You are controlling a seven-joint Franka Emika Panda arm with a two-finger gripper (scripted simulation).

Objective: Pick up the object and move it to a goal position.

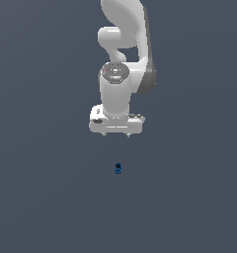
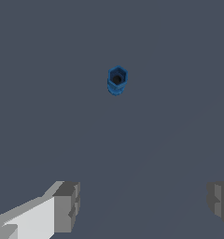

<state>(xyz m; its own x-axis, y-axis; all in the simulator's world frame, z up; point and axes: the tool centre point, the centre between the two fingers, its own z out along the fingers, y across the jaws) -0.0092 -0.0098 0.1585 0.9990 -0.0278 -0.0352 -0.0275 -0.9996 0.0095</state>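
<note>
While the white arm [image 1: 121, 54] is hanging over the plain grey tabletop [image 1: 41, 197], the object [image 1: 118, 169] is sitting on that surface, apart from the gripper [image 1: 115, 134] and nearer the bottom of the exterior view than the gripper is. In the wrist view the object [image 2: 117, 80] is showing as a short blue six-sided piece, something like a nut or a stubby hexagonal tube, with a dark round hole in its upper face. It is standing on end, its short axis and its hole pointing up toward the wrist camera, leaning only slightly in that picture. Its surface is looking smooth and matte, with flat facets. The jaws are standing wide apart with nothing between them; one grey, blocky, ridged fingertip [image 2: 67, 205] is showing at one side of the wrist view and the other at the opposite edge. The tabletop is looking uniform and featureless.
</note>
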